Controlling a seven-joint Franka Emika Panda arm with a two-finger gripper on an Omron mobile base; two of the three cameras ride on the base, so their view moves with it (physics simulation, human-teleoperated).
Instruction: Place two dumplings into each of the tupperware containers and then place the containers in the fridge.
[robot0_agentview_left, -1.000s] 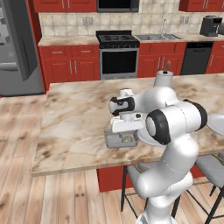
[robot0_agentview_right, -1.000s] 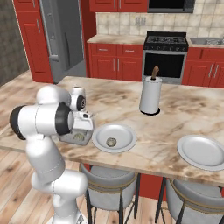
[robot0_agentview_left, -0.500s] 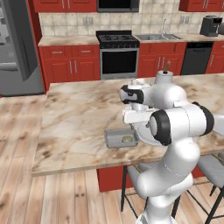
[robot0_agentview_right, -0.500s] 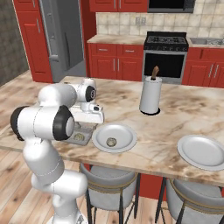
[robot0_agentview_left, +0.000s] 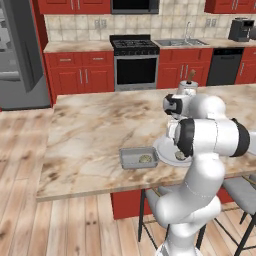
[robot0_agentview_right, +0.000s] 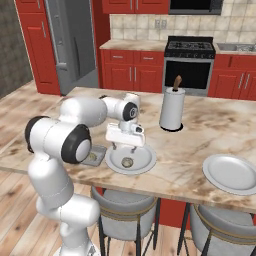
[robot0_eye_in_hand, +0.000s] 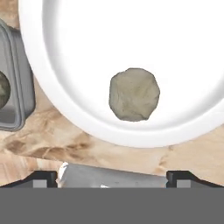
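Claw (robot0_agentview_right: 124, 145) hanging just above the round white plate (robot0_agentview_right: 145, 161), pointed down, jaws spread wide and gripping nothing, fingertips (robot0_eye_in_hand: 43, 177) dark and blocky at either side in the hand view. White arm folded back from the claw over the near edge of the counter (robot0_agentview_left: 90, 135), bulky rounded links with dark joint rings, rising from the base in front of the counter. Plate smooth and glossy, shallow, with one dumpling (robot0_eye_in_hand: 134, 94) lying in its bowl, directly below the claw: lumpy, faceted, tan-grey, matte. Tupperware container (robot0_agentview_left: 138, 158) touching or just beside the plate on the arm's left side, rectangular with rounded corners, grey and partly see-through, flared rim, one dumpling (robot0_agentview_left: 145, 158) inside it. Counter of beige-brown veined marble, polished. Paper towel roll (robot0_agentview_right: 171, 110) upright beyond the plate, white cylinder with a dark brown post on top, well apart from the claw. Second round white plate (robot0_agentview_right: 232, 173) farther to the right of the first, near the counter's front edge. Grey padded stools (robot0_agentview_right: 125, 205) tucked under the counter below the plate. Fridge (robot0_agentview_right: 72, 45) far beyond the counter, tall, grey, metallic, flanked by red cabinets (robot0_agentview_right: 131, 75); black stove (robot0_agentview_left: 136, 60) along the same back wall.
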